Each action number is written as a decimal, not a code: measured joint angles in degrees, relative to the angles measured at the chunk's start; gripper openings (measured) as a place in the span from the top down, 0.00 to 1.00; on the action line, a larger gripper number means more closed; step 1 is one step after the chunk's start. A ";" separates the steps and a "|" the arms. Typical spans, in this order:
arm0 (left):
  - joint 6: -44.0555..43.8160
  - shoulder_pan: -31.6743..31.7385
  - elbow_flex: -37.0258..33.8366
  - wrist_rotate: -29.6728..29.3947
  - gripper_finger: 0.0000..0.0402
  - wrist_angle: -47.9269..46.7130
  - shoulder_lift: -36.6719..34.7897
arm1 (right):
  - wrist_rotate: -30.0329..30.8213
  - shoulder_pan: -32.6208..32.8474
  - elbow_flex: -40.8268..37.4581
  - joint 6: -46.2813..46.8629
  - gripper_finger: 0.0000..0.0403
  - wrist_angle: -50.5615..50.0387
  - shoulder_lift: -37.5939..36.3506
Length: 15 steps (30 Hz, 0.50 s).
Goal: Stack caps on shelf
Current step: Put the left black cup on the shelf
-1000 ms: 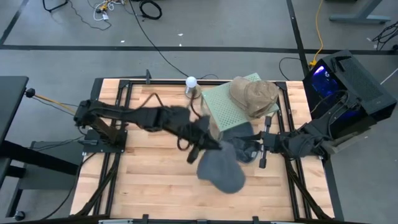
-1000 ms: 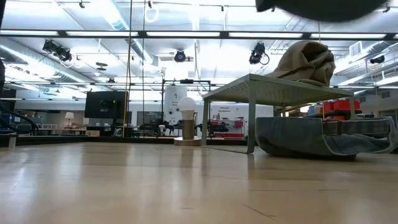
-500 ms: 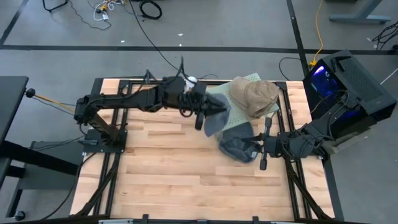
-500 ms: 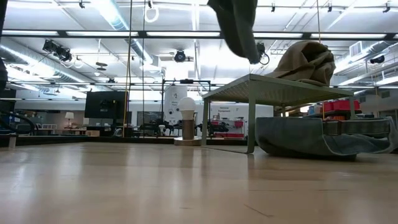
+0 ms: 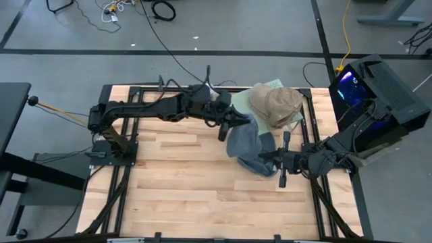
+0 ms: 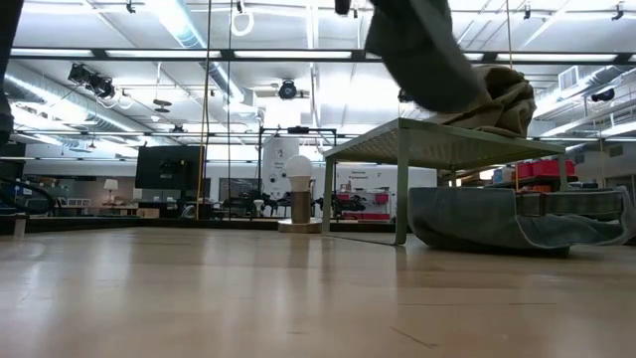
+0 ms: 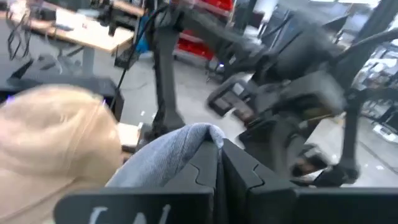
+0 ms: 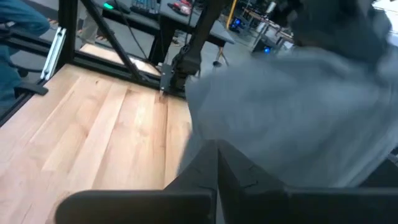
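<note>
Two grippers work among caps: right gripper point(image 5: 282, 164), fingers pressed together, points at a blue-grey cap point(image 5: 263, 162) on the table point(image 5: 175, 182), while left gripper point(image 5: 228, 125) clamps another blue-grey cap point(image 5: 244, 138) beside the tan-capped shelf point(image 6: 437, 144).

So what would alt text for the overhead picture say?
From above, the left gripper carries a blue-grey fabric cap toward a tan cap on the pale green perforated shelf. The right gripper waits beside another blue-grey cap on the wooden table.
</note>
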 joint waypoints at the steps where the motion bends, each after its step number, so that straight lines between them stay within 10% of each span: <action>1: 0.01 0.21 -0.07 -0.05 0.97 -0.12 0.68 | -0.27 0.00 0.00 0.00 0.99 0.20 0.40; 15: 1.09 5.06 -0.09 -1.91 0.98 -0.08 2.01 | -0.30 -0.04 0.00 1.92 0.99 0.02 2.13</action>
